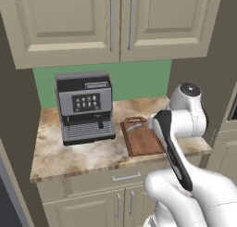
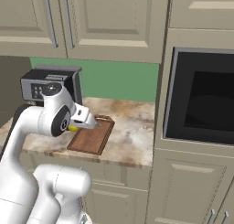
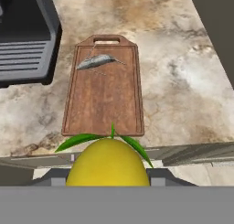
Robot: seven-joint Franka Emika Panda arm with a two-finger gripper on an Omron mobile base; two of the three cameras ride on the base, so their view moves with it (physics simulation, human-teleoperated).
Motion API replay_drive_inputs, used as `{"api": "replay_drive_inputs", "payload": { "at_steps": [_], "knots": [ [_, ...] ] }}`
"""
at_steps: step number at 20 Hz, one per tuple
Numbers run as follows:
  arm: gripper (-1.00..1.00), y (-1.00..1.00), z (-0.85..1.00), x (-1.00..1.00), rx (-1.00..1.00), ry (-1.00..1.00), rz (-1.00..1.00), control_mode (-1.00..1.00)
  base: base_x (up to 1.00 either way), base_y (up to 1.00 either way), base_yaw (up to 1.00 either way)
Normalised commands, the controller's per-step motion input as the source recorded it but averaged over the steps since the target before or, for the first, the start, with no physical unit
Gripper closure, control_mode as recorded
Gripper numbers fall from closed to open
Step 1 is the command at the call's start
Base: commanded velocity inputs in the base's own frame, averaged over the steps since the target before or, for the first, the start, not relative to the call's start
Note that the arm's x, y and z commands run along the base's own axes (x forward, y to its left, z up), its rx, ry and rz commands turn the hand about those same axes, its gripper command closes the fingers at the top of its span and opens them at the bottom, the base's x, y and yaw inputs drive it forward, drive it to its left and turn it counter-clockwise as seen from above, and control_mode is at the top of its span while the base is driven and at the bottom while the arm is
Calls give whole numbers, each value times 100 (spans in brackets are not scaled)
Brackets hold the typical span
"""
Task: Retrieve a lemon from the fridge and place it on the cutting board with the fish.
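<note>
A: Lemon (image 3: 108, 162) sits nearest the lens, held between the gripper (image 3: 108, 182) jaws, green leaves spread at its top. Status?

B: Gripper is clamped on the lemon. Carry step is in hand; placement is not yet done.

A: Layout, left to right?

B: Coffee machine (image 3: 25, 33) at far left on the table (image 3: 183, 81). Cutting board (image 3: 105, 93) lies just right of it, handle end far. Fish (image 3: 97, 61) rests on the board's far end, leaving the near part bare. Bare marbled table continues to the right.

A: Arm pose?

B: Forearm reaches forward over the table's near edge; the hand angles down toward the board, lemon (image 2: 73, 128) above the board's near end.

A: Next move?

B: Judged: advance over the bare near half, lower, then part the jaws, keeping clear of the fish.
</note>
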Motion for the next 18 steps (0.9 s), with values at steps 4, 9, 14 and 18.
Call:
{"api": "replay_drive_inputs", "payload": {
  "at_steps": [4,9,14,18],
  "knots": [
    [100,0,-42,50,-4,9,0,-100,0,0,0],
    [100,0,-44,45,-1,7,0,-100,0,0,0],
    [100,0,-31,38,0,0,0,-100,0,0,0],
    [100,0,-21,29,0,-2,0,-100,0,0,0]
  ]
}}
